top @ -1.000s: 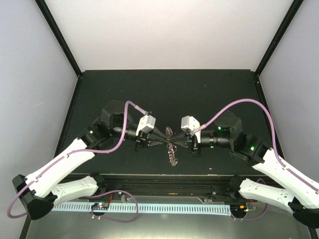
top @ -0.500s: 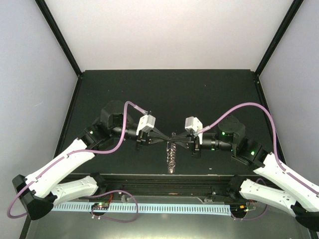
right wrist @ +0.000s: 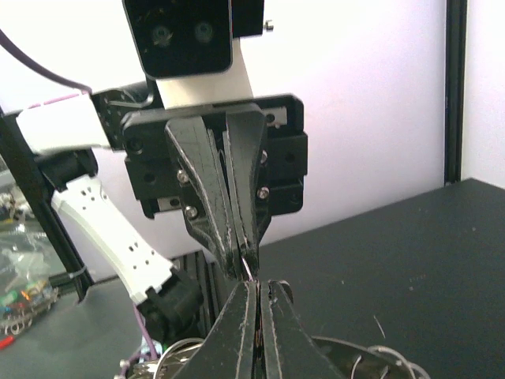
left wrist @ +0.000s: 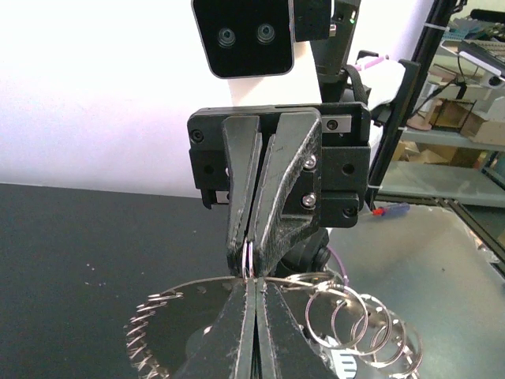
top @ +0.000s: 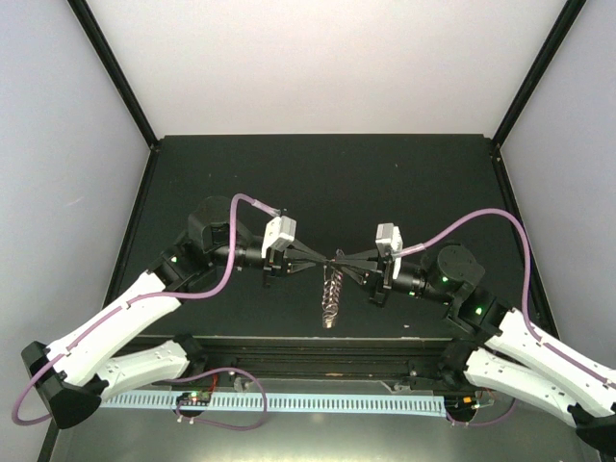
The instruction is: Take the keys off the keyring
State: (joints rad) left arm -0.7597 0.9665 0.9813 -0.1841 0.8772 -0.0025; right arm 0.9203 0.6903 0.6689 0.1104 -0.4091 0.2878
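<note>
In the top view my left gripper point(top: 328, 263) and right gripper point(top: 343, 262) meet tip to tip above the table's near middle. The keyring point(top: 332, 295) hangs edge-on below them, a grey ring fringed with wire loops. In the left wrist view my left gripper point(left wrist: 254, 289) is shut on the keyring's rim point(left wrist: 177, 314). The right gripper's fingers point(left wrist: 272, 213) opposite pinch thin wire loops of the ring. In the right wrist view my right gripper point(right wrist: 257, 289) is shut, with the keyring point(right wrist: 351, 353) below. No key shows clearly in any view.
The black table point(top: 404, 183) has white walls behind and at both sides. A black rail point(top: 318, 346) runs along its near edge. Purple cables point(top: 462, 207) arc over both wrists.
The keyring has swung from a slanted spread to hanging straight down, edge-on. The meeting point of the two grippers has shifted away from the near edge. The right wrist has drawn back to the right.
</note>
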